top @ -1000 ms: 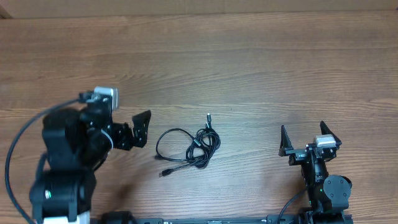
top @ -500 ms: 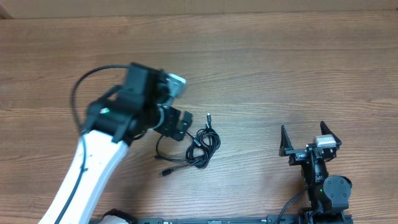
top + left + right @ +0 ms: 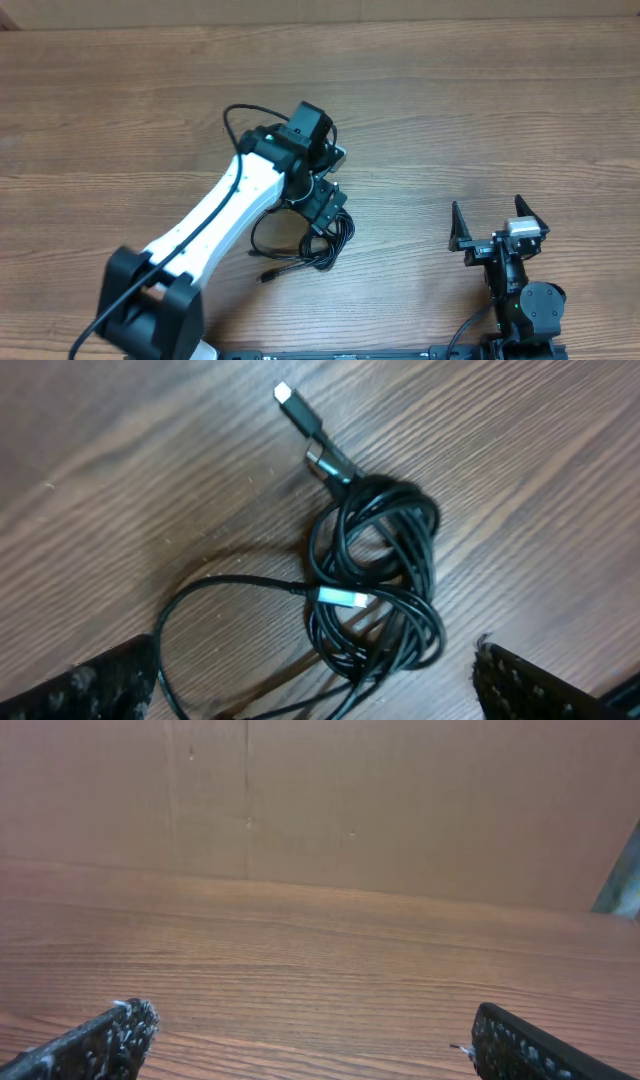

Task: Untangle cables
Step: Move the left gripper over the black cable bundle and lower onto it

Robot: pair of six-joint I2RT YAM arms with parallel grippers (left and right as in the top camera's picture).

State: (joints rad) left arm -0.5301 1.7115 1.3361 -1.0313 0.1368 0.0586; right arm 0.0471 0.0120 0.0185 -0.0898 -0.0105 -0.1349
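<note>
Barely started. Black two-fingered left gripper spread wide, empty; just beneath, between its fingers, thin black plug-ended cables knotted in one bundle, none separated. Well to its right, right gripper open, empty, idle

A wood-grain table with a brown, streaked surface fills the overhead view. Along its far edge stands a plain tan backboard, with a faint vertical seam visible in the right wrist view.
</note>
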